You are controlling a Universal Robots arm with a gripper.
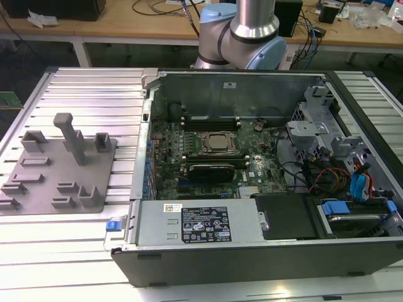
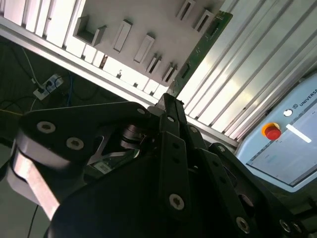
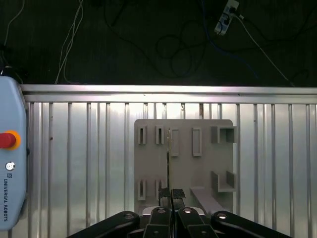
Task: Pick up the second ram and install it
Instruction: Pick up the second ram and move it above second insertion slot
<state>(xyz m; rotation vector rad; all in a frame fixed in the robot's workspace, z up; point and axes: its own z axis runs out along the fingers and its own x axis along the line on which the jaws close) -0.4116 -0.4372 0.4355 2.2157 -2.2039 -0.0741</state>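
In both wrist views my gripper (image 2: 171,99) (image 3: 171,194) is shut on the second ram (image 2: 200,47), a thin green board stick that juts out past the fingertips. The first wrist view shows the ram (image 3: 168,158) edge-on as a thin line, hanging above the grey plastic fixture (image 3: 185,163), apart from it. In the exterior view the fixture (image 1: 56,163) lies on the ribbed table at the exterior view's left. The open computer case (image 1: 252,157) sits beside it, with dark memory slots (image 1: 211,119) behind the silver processor (image 1: 217,143).
A teach pendant (image 3: 10,163) with a red button (image 2: 271,132) lies on the ribbed metal table (image 3: 74,148) beside the fixture. A black expansion card (image 1: 211,170), drive cages and cables (image 1: 327,163) crowd the case. The arm's base (image 1: 242,38) stands behind the case.
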